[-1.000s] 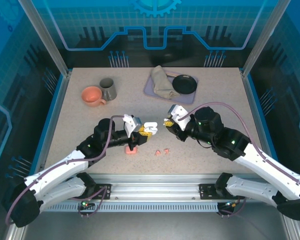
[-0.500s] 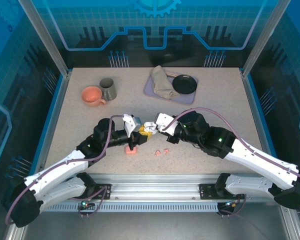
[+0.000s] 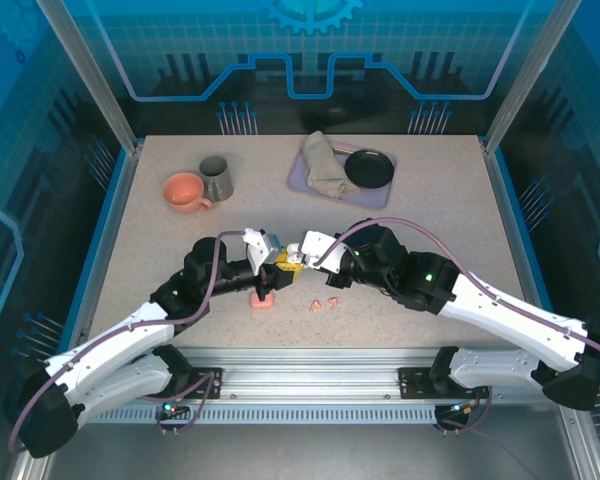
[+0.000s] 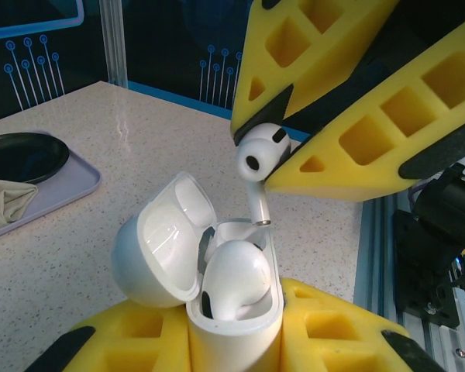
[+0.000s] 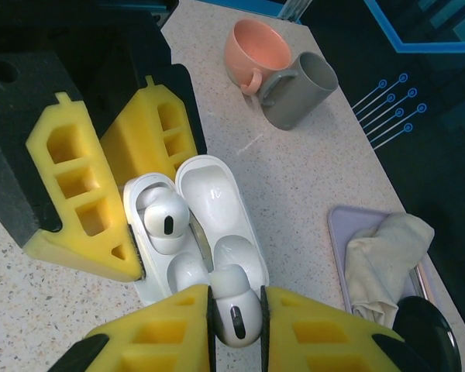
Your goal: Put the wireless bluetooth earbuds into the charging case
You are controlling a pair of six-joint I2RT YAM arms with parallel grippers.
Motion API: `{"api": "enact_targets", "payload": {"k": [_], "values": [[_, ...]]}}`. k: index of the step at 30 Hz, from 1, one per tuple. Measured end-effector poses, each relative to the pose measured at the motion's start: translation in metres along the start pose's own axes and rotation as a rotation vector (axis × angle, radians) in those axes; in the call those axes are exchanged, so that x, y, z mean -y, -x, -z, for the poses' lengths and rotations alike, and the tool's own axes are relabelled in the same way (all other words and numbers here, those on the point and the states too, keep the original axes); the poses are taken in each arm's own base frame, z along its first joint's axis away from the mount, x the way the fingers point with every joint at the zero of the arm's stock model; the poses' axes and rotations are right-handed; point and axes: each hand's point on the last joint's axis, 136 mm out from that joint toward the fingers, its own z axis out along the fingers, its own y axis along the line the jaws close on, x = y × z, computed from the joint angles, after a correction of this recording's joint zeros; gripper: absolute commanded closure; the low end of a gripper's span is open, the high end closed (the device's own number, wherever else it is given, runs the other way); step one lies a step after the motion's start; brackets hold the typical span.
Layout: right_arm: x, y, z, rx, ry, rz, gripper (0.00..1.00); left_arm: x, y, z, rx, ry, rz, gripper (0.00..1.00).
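My left gripper is shut on the base of the white charging case, held upright off the table with its lid swung open. One white earbud sits in a slot. My right gripper is shut on a second white earbud, stem down, just above the case's empty slot. In the top view both grippers meet at table centre. A salmon-pink case and two pink earbuds lie on the table below them.
A peach cup and a grey mug stand at the back left. At the back centre a lavender tray carries a beige cloth and a black dish. Bare table lies to the right.
My right arm has swung left with the white earbud, from apart to directly over the open case. The left arm and case have stayed in place.
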Motion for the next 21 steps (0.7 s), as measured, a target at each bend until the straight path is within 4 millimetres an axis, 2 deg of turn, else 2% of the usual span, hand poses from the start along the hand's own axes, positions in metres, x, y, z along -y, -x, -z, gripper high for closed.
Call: {"api": "enact_targets", "payload": {"k": [10,21], "values": [[-0.002,-0.006,-0.011,-0.05,-0.009,0.033,0.79,0.0,0.0,0.0,-0.001,0.0,-0.001,1.0],[-0.008,-0.005,-0.011,-0.044,0.021,0.035,0.79,0.001,0.001,0.002,0.002,0.0,-0.008,1.0]]}}
